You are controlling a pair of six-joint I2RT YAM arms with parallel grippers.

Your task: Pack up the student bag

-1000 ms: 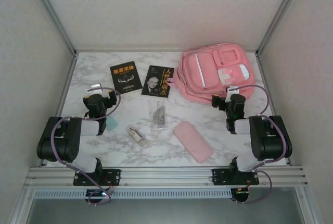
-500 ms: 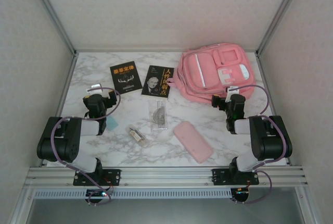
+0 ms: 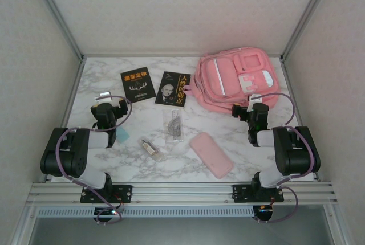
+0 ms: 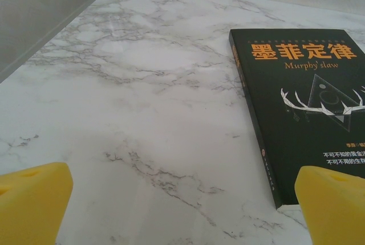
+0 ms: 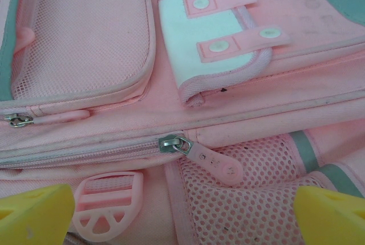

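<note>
The pink student bag lies flat at the back right of the marble table, front pockets up. In the right wrist view its main zip is shut, with the pink zipper pull just ahead of my right gripper, which stands open over the bag's near edge. From above, the right gripper sits at the bag's front rim. My left gripper is open above bare marble at the left, nothing between its yellow fingertips. The left gripper faces a black book.
Two dark books lie at the back middle. A flat pink pencil case, a clear ruler set, a small tube-like item and a teal piece lie near the front. Walls enclose the table.
</note>
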